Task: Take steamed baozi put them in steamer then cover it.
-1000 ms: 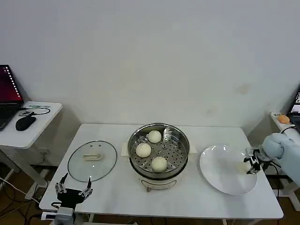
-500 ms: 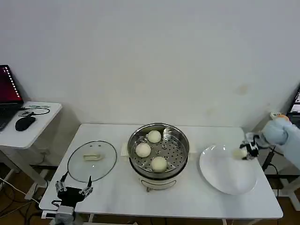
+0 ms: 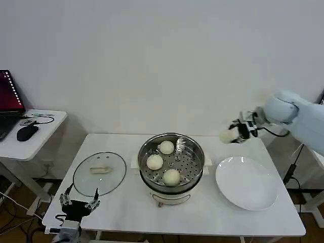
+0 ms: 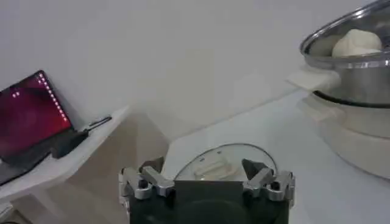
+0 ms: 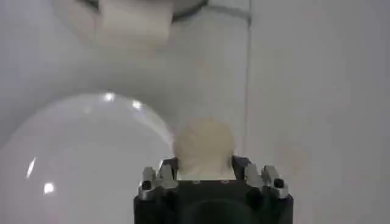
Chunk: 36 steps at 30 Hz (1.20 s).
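The steel steamer (image 3: 173,178) stands mid-table with three cream-white baozi (image 3: 166,147) (image 3: 155,162) (image 3: 172,176) on its perforated tray. My right gripper (image 3: 236,131) hangs in the air right of the steamer and above the table's back edge, shut on a fourth baozi (image 3: 227,135) (image 5: 203,147). The glass cover (image 3: 99,173) (image 4: 219,164) lies flat on the table left of the steamer. My left gripper (image 3: 79,205) (image 4: 206,176) rests open at the table's front left corner, just in front of the cover, holding nothing.
A white plate (image 3: 246,183) (image 5: 79,158) lies right of the steamer with nothing on it. A side table (image 3: 30,132) to the left carries a laptop and a mouse. The steamer's rim (image 4: 341,58) shows at the upper right of the left wrist view.
My right gripper has lifted the baozi off the plate's right edge and carried it up and left toward the steamer. The left arm has not moved.
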{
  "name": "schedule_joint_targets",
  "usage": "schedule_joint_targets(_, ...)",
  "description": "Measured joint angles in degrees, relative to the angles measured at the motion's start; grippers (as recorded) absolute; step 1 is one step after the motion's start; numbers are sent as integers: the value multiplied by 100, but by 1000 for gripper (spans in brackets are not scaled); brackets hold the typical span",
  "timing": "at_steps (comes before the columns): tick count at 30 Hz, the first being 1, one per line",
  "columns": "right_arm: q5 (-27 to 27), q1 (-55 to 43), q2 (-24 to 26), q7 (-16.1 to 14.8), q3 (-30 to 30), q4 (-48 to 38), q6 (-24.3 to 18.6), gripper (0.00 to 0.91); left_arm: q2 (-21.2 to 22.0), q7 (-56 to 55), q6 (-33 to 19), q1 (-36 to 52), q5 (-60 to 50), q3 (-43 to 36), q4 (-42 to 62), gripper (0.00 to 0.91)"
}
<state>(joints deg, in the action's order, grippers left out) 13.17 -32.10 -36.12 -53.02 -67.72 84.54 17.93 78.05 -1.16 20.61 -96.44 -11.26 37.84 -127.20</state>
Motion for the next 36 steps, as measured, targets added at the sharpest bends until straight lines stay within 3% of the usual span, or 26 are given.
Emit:
schedule_joint_targets(15,1539,-465,-1127,741,-1003,445,1081,605,87,0,-7,12,4,34,3,907)
schedule_joint_targets(36,1811,27,-1697,1127,-1151,-13,1673,605,48,4,-9,10,34,121,-20,907)
